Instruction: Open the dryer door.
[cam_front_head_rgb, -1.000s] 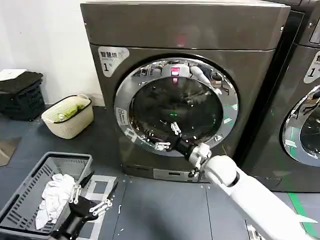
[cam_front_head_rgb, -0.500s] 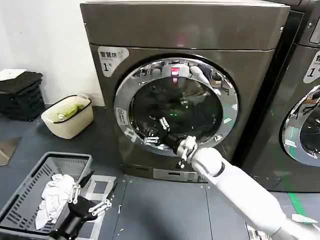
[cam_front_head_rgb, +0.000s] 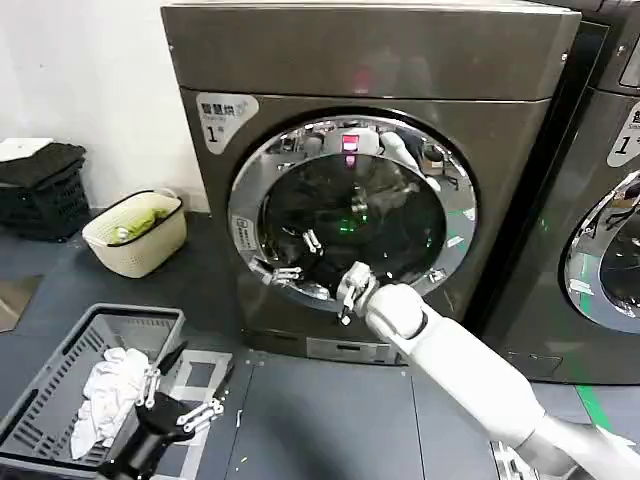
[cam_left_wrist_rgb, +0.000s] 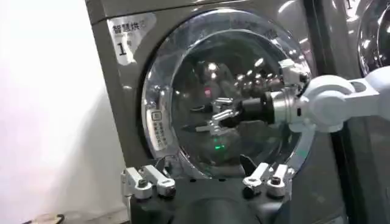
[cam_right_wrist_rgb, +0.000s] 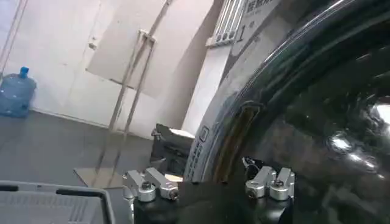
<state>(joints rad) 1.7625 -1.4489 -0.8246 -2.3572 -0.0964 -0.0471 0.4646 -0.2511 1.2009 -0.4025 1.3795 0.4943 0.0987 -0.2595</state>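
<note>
Right end effector (cam_front_head_rgb: 290, 257), fingers spread, reaches across the closed dryer door (cam_front_head_rgb: 352, 210) glass.

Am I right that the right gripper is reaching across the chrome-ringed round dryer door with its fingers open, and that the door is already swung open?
Not quite. The head view shows the chrome-ringed round dryer door shut against the bronze-grey dryer. The rest holds: the right gripper is at the door's lower left rim, fingers open. The left gripper waits low by the grey basket.
</note>
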